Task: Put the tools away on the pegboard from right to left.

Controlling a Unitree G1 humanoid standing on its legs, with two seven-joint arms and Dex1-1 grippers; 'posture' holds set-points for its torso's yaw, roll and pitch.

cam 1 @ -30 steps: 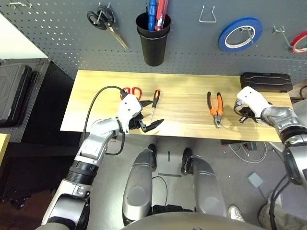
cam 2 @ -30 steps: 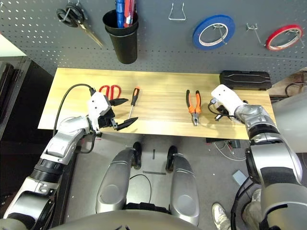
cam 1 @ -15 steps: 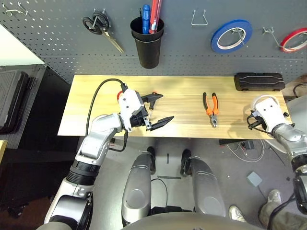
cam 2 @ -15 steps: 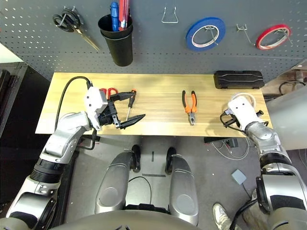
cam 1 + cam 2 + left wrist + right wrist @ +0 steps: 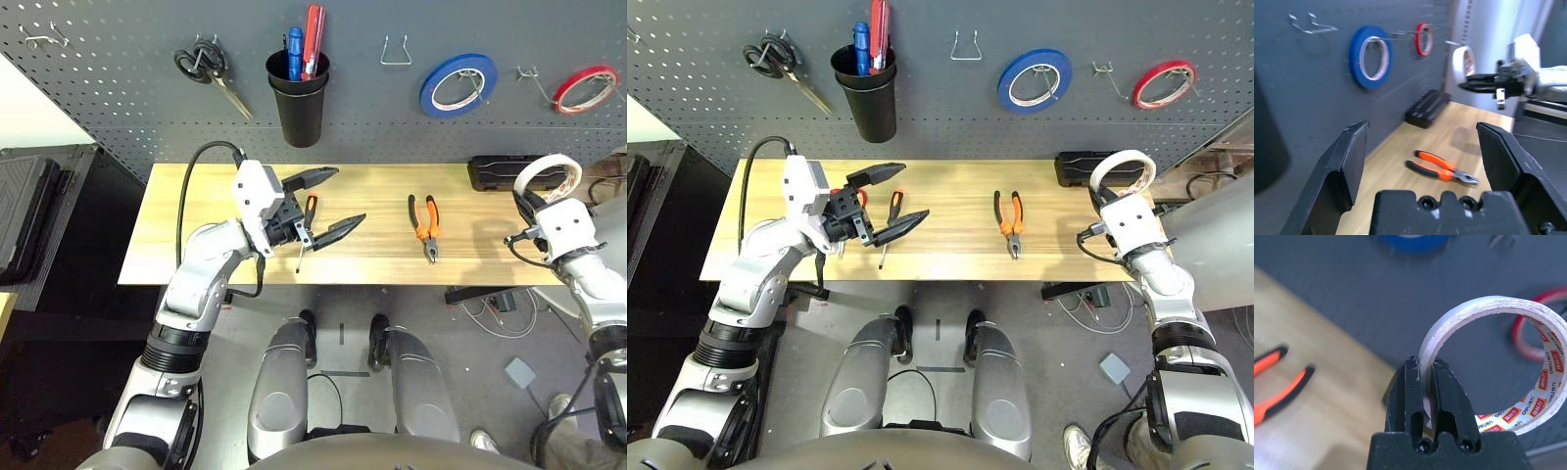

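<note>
Pinched shut on the rim of the white tape roll (image 5: 1508, 357), the right pincer (image 5: 1424, 377) has lifted that roll off the counter (image 5: 196, 215) since a second ago, when it was still low at the counter's right end; the roll now stands upright above the hand, in front of the pegboard (image 5: 118, 88) and below the red tape roll (image 5: 585, 88). That suggests the first, rightmost tool is on its way to a hook, probably the bare one (image 5: 534, 73) between the blue tape roll (image 5: 458, 85) and the red one. The right wrist has tipped up, so its fingers point toward the board rather than down. The left pincer (image 5: 325, 201) is spread wide and holds nothing; it too has risen and hovers over the screwdriver (image 5: 306, 230), with the red scissors hidden behind it. The pliers (image 5: 424, 217) lie untouched on the counter, mid-right. The left forearm reaches in from the near left edge, fingers roughly level, aimed rightward along the counter.
</note>
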